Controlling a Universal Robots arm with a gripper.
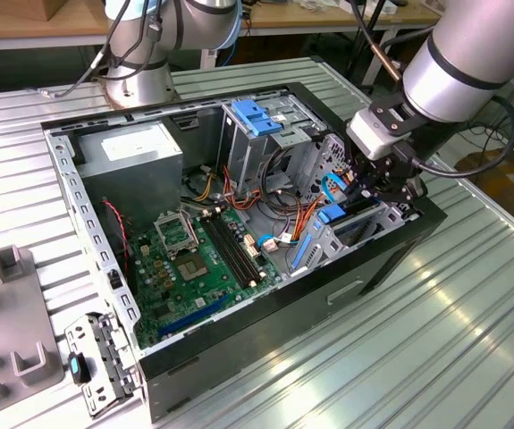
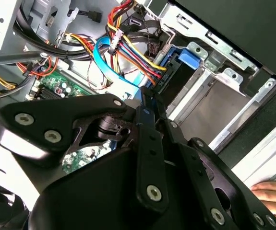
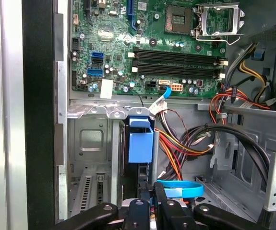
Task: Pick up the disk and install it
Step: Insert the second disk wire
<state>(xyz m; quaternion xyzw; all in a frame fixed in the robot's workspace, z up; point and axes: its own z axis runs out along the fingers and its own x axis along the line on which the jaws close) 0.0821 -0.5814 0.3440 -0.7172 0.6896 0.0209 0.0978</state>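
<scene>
Standing on edge in its bay, the disk (image 3: 140, 143) sits beneath the pincer (image 1: 377, 192).

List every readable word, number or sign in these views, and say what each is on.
No text here can be quoted.
Sticker on the power supply: there is print, but it is too small to read.
White label on the motherboard: too blurred to read.
Markings printed on the motherboard itself: too small to read.
</scene>
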